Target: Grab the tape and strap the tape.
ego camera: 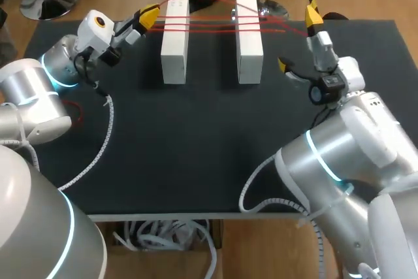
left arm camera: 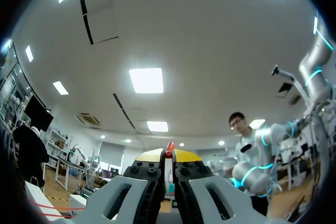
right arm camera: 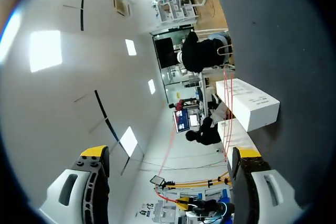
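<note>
One black table (ego camera: 196, 148) carries everything. Two white blocks, the left block (ego camera: 175, 38) and the right block (ego camera: 249, 38), stand side by side near its far edge. A white coiled cable (ego camera: 106, 125) trails along the left edge. The red tape (ego camera: 209, 23) runs in several strands over both block tops. The left gripper (ego camera: 149, 15), by the far left corner, is pinched tight on the tape's end. The right gripper (ego camera: 297, 39), near the far right corner, is spread wide and holding nothing, with strands close by.
</note>
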Robot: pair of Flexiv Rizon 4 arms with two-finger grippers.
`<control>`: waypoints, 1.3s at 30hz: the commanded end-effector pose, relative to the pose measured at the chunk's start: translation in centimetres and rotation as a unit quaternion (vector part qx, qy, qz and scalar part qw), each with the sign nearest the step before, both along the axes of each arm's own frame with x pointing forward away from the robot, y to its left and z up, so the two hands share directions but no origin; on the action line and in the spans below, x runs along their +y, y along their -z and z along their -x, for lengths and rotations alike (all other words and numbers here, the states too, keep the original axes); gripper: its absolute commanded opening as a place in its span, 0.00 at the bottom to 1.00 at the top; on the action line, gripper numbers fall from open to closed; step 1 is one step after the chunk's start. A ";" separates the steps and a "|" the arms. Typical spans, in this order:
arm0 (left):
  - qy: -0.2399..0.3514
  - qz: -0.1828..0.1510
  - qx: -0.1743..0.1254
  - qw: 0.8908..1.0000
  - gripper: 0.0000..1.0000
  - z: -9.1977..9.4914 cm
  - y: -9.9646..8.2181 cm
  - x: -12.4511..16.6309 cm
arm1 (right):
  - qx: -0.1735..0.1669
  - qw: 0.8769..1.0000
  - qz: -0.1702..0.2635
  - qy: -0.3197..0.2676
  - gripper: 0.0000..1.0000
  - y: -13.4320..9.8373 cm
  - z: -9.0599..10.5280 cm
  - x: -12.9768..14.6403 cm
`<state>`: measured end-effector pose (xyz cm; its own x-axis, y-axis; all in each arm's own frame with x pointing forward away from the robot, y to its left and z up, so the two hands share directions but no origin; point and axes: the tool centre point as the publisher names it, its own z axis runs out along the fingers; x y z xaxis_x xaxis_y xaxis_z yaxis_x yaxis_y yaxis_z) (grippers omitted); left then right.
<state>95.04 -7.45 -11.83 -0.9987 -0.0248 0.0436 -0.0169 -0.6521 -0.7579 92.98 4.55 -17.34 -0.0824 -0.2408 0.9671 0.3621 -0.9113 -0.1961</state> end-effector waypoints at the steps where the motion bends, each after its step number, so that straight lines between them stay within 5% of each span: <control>1: 0.000 0.001 -0.001 1.000 0.00 0.0 0.0 0.0 | 0.008 0.999 -0.008 0.035 1.00 -0.1 -0.6 0.7; 35: 0.000 0.001 -0.001 1.000 0.00 0.0 0.0 0.0 | -0.003 1.000 0.003 0.026 1.00 -0.4 -0.7 0.7; 39: 0.000 0.001 -0.001 1.000 0.00 0.0 0.0 0.0 | 0.026 0.994 -0.074 0.077 1.00 -0.4 -0.5 1.2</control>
<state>95.04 -7.45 -11.83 -0.9987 -0.0248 0.0436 -0.0169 -0.6521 -0.7579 93.64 4.68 -17.09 -0.0692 -0.3005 0.9513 0.2972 -0.9165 -0.2679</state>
